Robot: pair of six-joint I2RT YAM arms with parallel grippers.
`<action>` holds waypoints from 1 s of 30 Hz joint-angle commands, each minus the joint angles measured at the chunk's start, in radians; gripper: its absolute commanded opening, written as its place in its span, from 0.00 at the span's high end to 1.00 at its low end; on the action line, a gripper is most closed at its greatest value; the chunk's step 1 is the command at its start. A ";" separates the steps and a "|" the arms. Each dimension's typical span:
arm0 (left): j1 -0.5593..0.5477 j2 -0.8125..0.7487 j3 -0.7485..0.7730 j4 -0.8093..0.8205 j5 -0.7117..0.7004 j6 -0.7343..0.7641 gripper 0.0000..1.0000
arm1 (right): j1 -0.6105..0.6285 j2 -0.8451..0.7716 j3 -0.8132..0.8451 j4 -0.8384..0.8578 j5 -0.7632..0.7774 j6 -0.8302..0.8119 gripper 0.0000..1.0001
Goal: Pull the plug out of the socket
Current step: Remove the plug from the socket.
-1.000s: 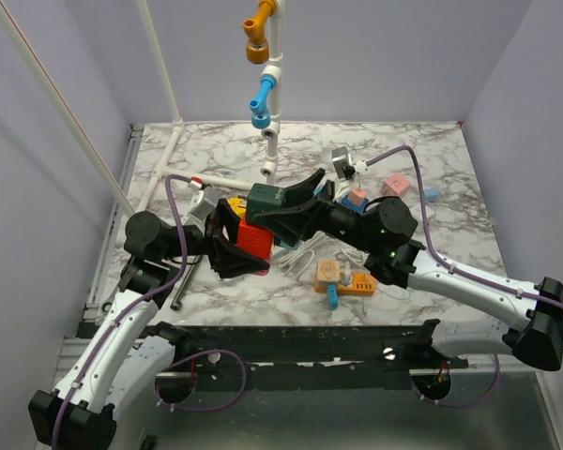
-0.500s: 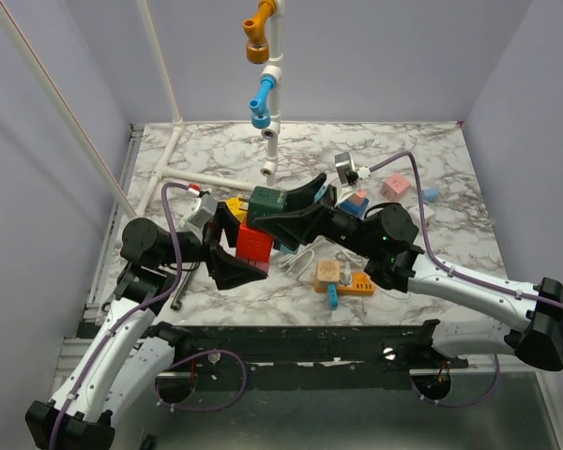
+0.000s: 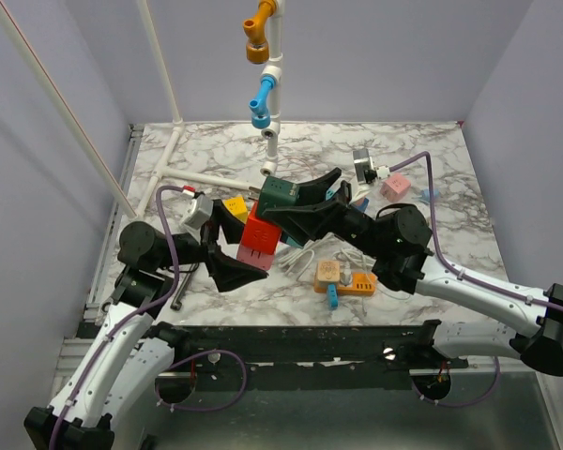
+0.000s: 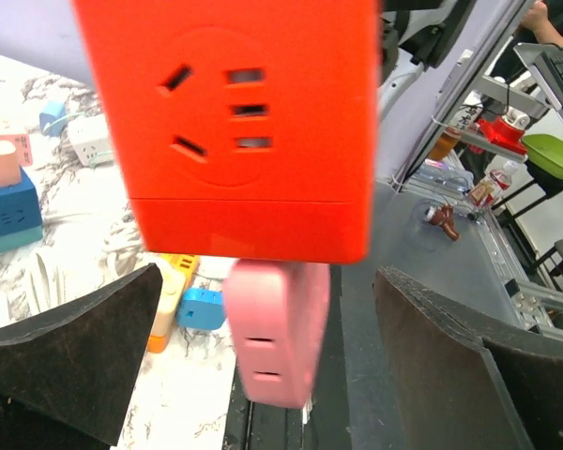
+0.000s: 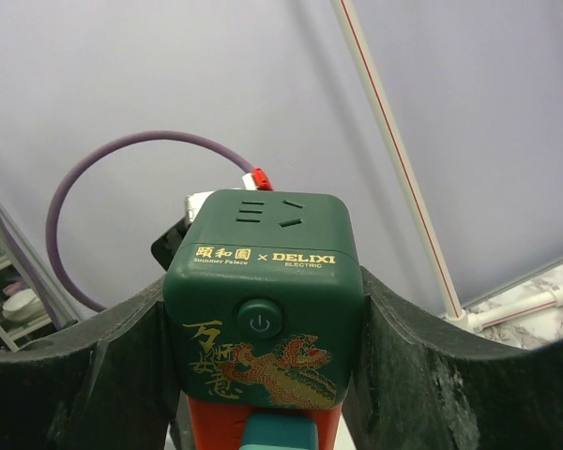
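My right gripper is shut on a dark green cube socket held up off the table. A red cube socket is joined to its underside. My left gripper stands wide open just below and around the red cube, with its fingers apart from it. In the left wrist view a blurred pink plug hangs under the red cube between those fingers. It touches the cube. The top view shows it too.
On the marble table lie an orange strip with a beige and a blue plug, a white cord, a yellow cube and a pink cube. A white pipe frame with blue and orange fittings hangs behind.
The left gripper, shut on the red cube a second ago, has opened wide and let it go. The right arm has shifted the green and red stack slightly right and up.
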 commanded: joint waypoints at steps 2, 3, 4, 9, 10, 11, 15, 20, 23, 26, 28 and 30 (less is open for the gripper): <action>-0.006 0.047 0.025 0.055 -0.049 -0.049 0.09 | -0.002 0.004 0.022 0.127 0.012 0.021 0.99; -0.006 0.053 0.029 0.059 -0.051 -0.051 0.14 | -0.002 0.008 0.027 0.126 0.010 0.023 0.99; -0.005 0.057 0.030 0.059 -0.050 -0.053 0.21 | -0.002 0.013 0.029 0.128 0.009 0.022 0.99; -0.006 0.052 0.027 0.040 -0.058 -0.037 0.69 | -0.002 0.020 0.031 0.137 0.009 0.019 0.99; -0.005 0.047 0.026 0.032 -0.068 -0.035 0.84 | -0.002 0.020 0.031 0.137 0.009 0.017 0.99; -0.005 0.046 0.027 0.019 -0.072 -0.032 0.94 | -0.002 0.020 0.031 0.135 0.008 0.015 0.99; -0.005 0.041 0.027 -0.004 -0.068 -0.030 1.00 | -0.002 0.013 0.028 0.129 0.017 -0.006 0.99; -0.006 0.040 0.019 -0.025 -0.054 -0.036 1.00 | -0.002 -0.011 0.059 0.101 0.033 -0.065 0.99; -0.005 0.040 0.011 -0.021 -0.053 -0.045 1.00 | -0.002 -0.023 0.071 0.112 0.040 -0.074 0.99; -0.006 0.041 0.008 -0.013 -0.047 -0.060 1.00 | -0.002 -0.029 0.076 0.144 0.038 -0.075 0.99; -0.006 0.039 0.006 -0.006 -0.037 -0.073 1.00 | -0.001 -0.035 0.076 0.163 0.037 -0.078 0.99; -0.005 0.037 0.000 0.005 -0.026 -0.094 1.00 | -0.002 -0.045 0.070 0.182 0.038 -0.082 0.99</action>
